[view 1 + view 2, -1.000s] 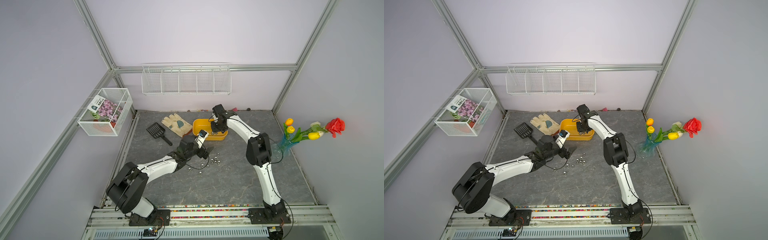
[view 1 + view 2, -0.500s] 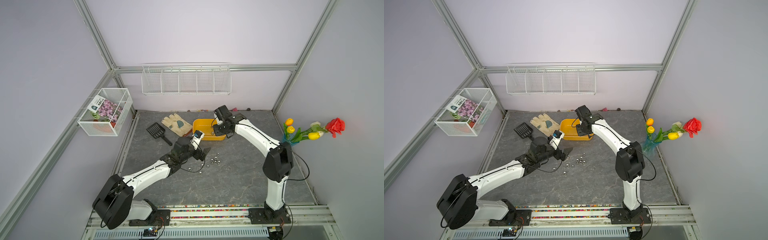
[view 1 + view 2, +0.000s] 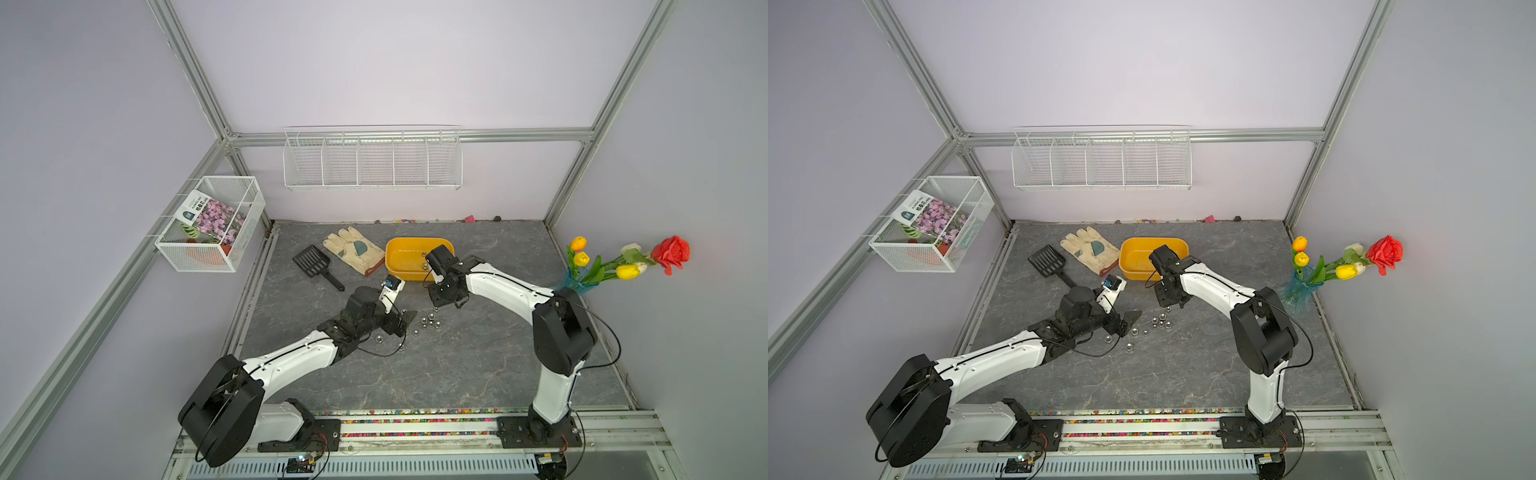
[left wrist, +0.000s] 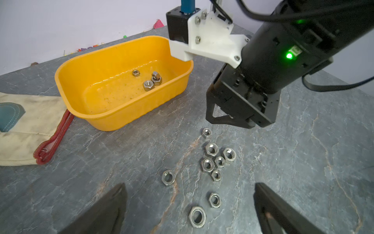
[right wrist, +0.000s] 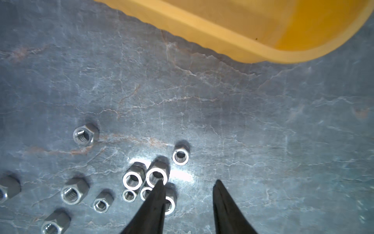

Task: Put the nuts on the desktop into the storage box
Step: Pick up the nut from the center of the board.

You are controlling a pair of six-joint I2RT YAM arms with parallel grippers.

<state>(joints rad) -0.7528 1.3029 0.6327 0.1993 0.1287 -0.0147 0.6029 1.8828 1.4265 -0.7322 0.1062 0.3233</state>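
Observation:
Several silver nuts [image 3: 430,323] [image 3: 1160,324] lie in a loose cluster on the dark grey desktop [image 3: 457,365], in front of the yellow storage box [image 3: 405,249] [image 3: 1138,259]. In the left wrist view, four nuts [image 4: 150,81] lie inside the storage box [image 4: 125,115]. My left gripper [image 3: 405,324] [image 4: 189,187] is open and raised at the cluster's left side, with nuts [image 4: 214,160] ahead of it. Over the cluster's far edge my right gripper [image 3: 440,304] [image 5: 188,181] hangs open and empty. One of its fingertips [image 5: 159,183] overlaps a nut [image 5: 156,176].
A work glove [image 3: 353,251] and a black scoop [image 3: 313,264] lie left of the box. A vase of flowers [image 3: 582,280] stands at the right edge. A wire basket [image 3: 212,226] hangs on the left wall and a wire rack [image 3: 372,160] on the back wall.
My right gripper has come out from over the storage box and toward the front, over the nuts. The left gripper has shifted slightly toward the front.

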